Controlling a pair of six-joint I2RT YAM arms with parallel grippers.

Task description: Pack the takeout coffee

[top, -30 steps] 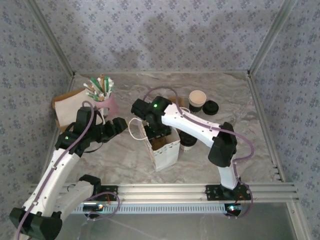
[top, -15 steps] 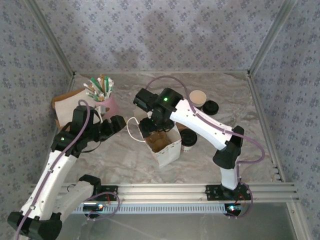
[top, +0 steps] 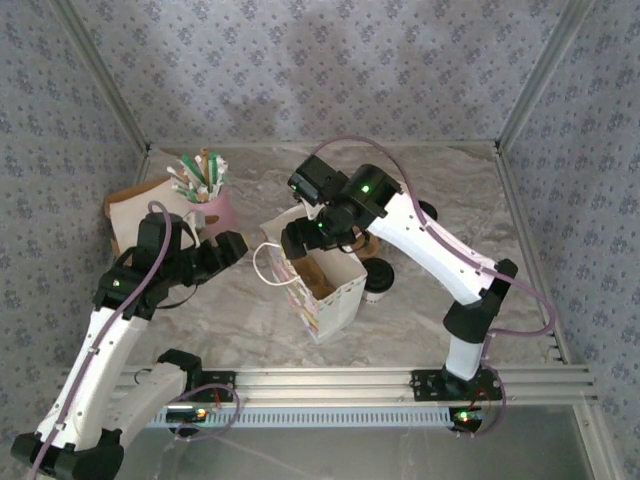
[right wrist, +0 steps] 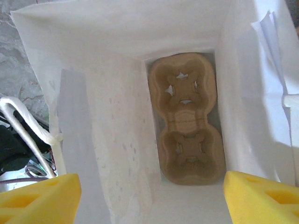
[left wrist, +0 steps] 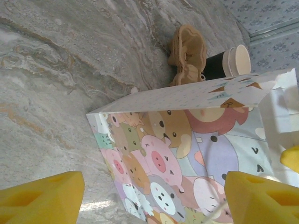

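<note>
Right gripper (right wrist: 149, 200), wide and empty, hangs above one bag (right wrist: 112, 140) with one carrier (right wrist: 189, 121) beneath; left gripper (left wrist: 152, 198), also wide, faces its side.

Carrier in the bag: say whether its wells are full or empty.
Empty. The carrier lies flat on the floor of the open bag, and both wells are bare.
</note>
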